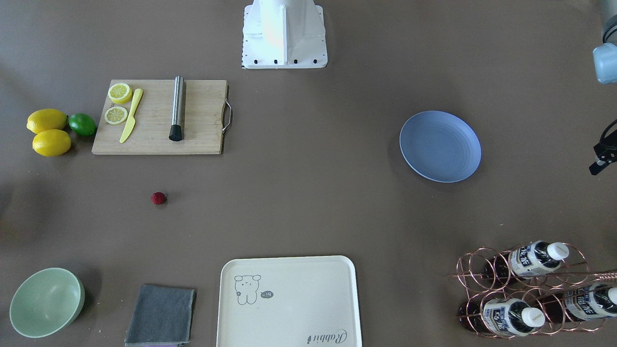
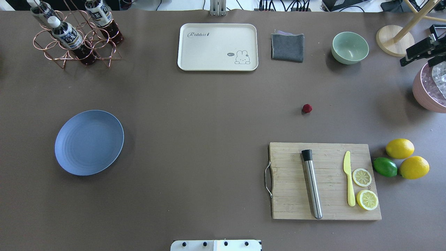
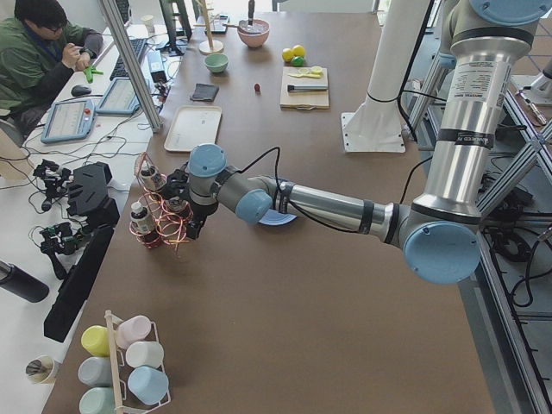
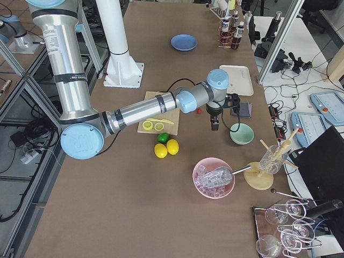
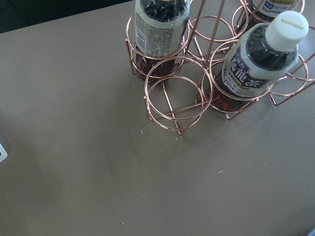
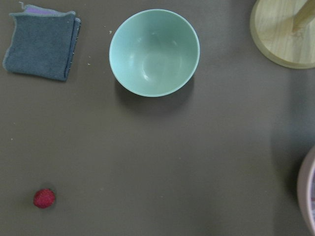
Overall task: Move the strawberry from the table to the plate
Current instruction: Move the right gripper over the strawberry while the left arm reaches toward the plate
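Note:
The strawberry [image 1: 158, 198] [image 2: 307, 108] lies alone on the brown table [image 1: 308, 202], between the cutting board and the grey cloth. It sits low left in the right wrist view [image 6: 44, 198]. The blue-grey plate [image 1: 440, 146] [image 2: 89, 142] is empty, far across the table from the berry. My right gripper [image 2: 416, 63] [image 4: 215, 126] hangs high between the strawberry and the green bowl, its fingers apart and holding nothing. My left gripper [image 1: 602, 159] [image 3: 194, 226] hovers beside the bottle rack, wide open.
A wooden cutting board [image 2: 324, 181] carries a steel muddler, a yellow knife and lemon slices, with lemons and a lime [image 2: 385, 166] beside it. Green bowl [image 2: 350, 47], grey cloth [image 2: 287, 47], cream tray [image 2: 217, 47], copper bottle rack [image 2: 75, 38] and pink ice bowl [image 2: 430, 89] line the edges. A person sits beyond the table [image 3: 39, 60].

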